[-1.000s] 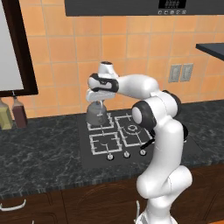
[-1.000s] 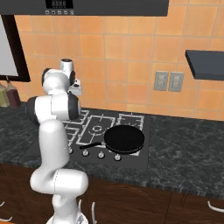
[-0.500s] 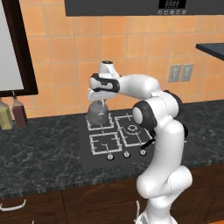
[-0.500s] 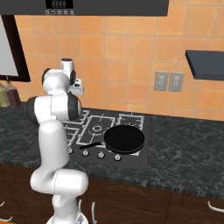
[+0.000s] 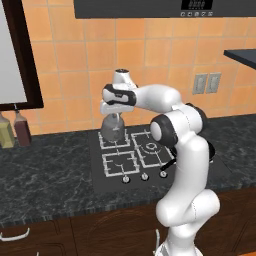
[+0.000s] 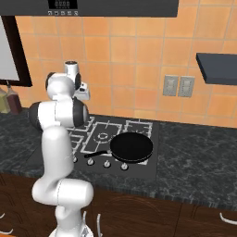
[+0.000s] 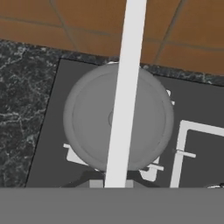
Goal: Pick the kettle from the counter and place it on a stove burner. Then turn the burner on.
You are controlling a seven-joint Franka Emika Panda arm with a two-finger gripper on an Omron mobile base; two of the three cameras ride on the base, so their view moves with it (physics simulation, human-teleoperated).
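Kettle [image 5: 112,128] hung over the rear-left stove burner [image 5: 114,140] of the black cooktop [image 5: 107,175]. Your fingers [image 5: 114,114] were closed on its wire handle [image 7: 124,92]

white arm [image 5: 165,100] reaching forward-left, claw [image 5: 113,118] pointing down, jaws closed

Base views flank cooktop [image 5: 150,155]; hand view overhead.
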